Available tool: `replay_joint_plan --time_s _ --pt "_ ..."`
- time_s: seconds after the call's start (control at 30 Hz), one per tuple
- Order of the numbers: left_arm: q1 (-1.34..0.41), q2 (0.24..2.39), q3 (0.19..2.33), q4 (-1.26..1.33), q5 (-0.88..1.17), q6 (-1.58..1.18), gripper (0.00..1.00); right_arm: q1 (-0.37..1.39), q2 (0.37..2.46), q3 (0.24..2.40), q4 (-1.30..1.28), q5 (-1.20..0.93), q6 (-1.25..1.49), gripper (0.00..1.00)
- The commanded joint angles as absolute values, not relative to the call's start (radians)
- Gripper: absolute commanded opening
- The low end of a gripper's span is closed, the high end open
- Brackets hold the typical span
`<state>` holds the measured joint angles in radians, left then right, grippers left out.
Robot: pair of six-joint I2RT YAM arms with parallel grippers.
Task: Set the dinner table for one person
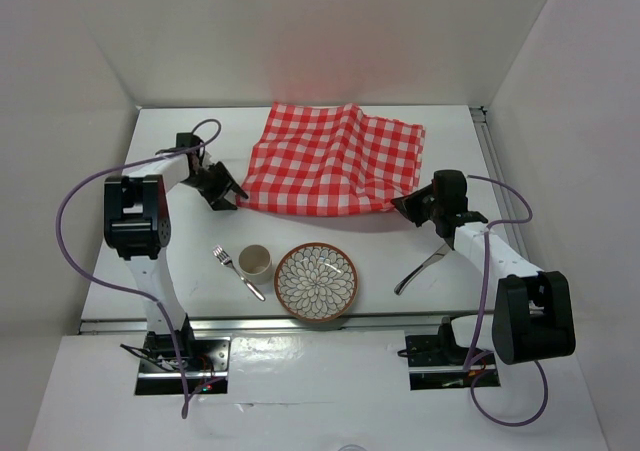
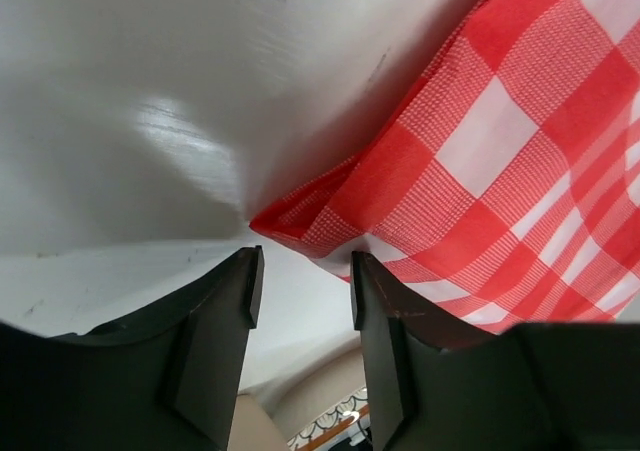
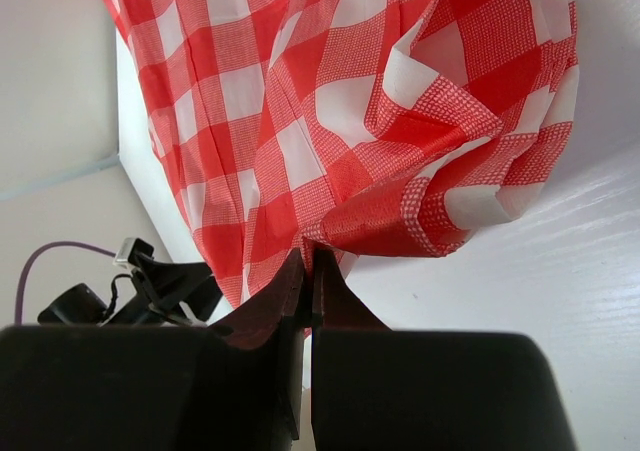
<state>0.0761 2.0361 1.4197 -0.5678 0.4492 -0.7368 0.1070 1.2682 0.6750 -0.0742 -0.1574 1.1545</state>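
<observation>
The right jaws are pressed together on the near right edge of the checked cloth point(image 1: 335, 161). The left jaws are held spread just short of its near left corner. The cloth is seen rumpled at the far middle of the worktop point(image 1: 380, 256). Setting is judged barely begun. The plate point(image 1: 315, 282), cup point(image 1: 255, 261), fork point(image 1: 236, 271) and another utensil point(image 1: 424, 267) are left on bare worktop nearer the arms, likely obstructing spreading.

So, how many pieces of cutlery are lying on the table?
2. A fork lies just left of the cup; a second utensil lies right of the plate. More may be hidden under the cloth.
</observation>
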Motion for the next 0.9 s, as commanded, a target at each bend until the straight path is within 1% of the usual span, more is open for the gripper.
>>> replay_joint_plan --time_s 0.0,0.1,0.2,0.37,0.4,0.43,0.47,0.5,0.53,0.57,0.6,0.63,0.73,0.8,0.83,0.87 --pt "0.063 2.047 1.411 -0.56 0.428 -0.744 0.63 0.117 1.262 0.704 -0.055 -0.152 1.149 0.0" --pt "0.063 2.023 1.391 -0.54 0.419 -0.744 0.73 0.117 1.262 0.713 -0.064 -0.152 1.149 0.0" --pt "0.054 2.077 1.428 -0.551 0.446 -0.744 0.73 0.117 1.262 0.713 -0.064 -0.152 1.149 0.0" --pt "0.029 2.108 1.428 -0.526 0.457 -0.756 0.75 0.117 1.253 0.713 -0.074 -0.143 1.149 0.0" --pt "0.017 2.121 1.44 -0.526 0.457 -0.756 0.73 0.117 1.253 0.713 -0.074 -0.143 1.149 0.0" --pt "0.008 2.121 1.451 -0.526 0.457 -0.767 0.7 0.117 1.253 0.713 -0.074 -0.143 1.149 0.0" --pt "0.008 2.135 1.451 -0.516 0.446 -0.767 0.64 0.117 1.253 0.713 -0.074 -0.143 1.149 0.0" --pt "0.008 2.146 1.463 -0.515 0.446 -0.776 0.53 0.117 1.253 0.713 -0.083 -0.143 1.149 0.0" --pt "0.008 2.146 1.474 -0.515 0.446 -0.776 0.45 0.117 1.253 0.713 -0.083 -0.143 1.14 0.0" --pt "0.008 2.155 1.509 -0.529 0.437 -0.776 0.31 0.117 1.253 0.725 -0.083 -0.143 1.14 0.0" --pt "0.008 2.164 1.535 -0.543 0.422 -0.766 0.2 0.117 1.253 0.726 -0.093 -0.143 1.128 0.0" --pt "0.008 2.164 1.564 -0.558 0.413 -0.765 0.0 0.117 1.253 0.741 -0.094 -0.134 1.117 0.0" --pt "0.008 2.174 1.73 -0.629 0.403 -0.742 0.0 0.117 1.279 0.808 -0.132 -0.095 1.04 0.0" --pt "0.029 2.174 1.805 -0.65 0.413 -0.732 0.0 0.103 1.327 0.903 -0.141 -0.086 0.991 0.0" --pt "0.029 2.174 1.891 -0.661 0.422 -0.723 0.0 0.092 1.35 0.945 -0.141 -0.086 0.939 0.0" --pt "0.04 2.174 1.934 -0.681 0.422 -0.723 0.0 0.069 1.376 1.045 -0.141 -0.1 0.91 0.0"
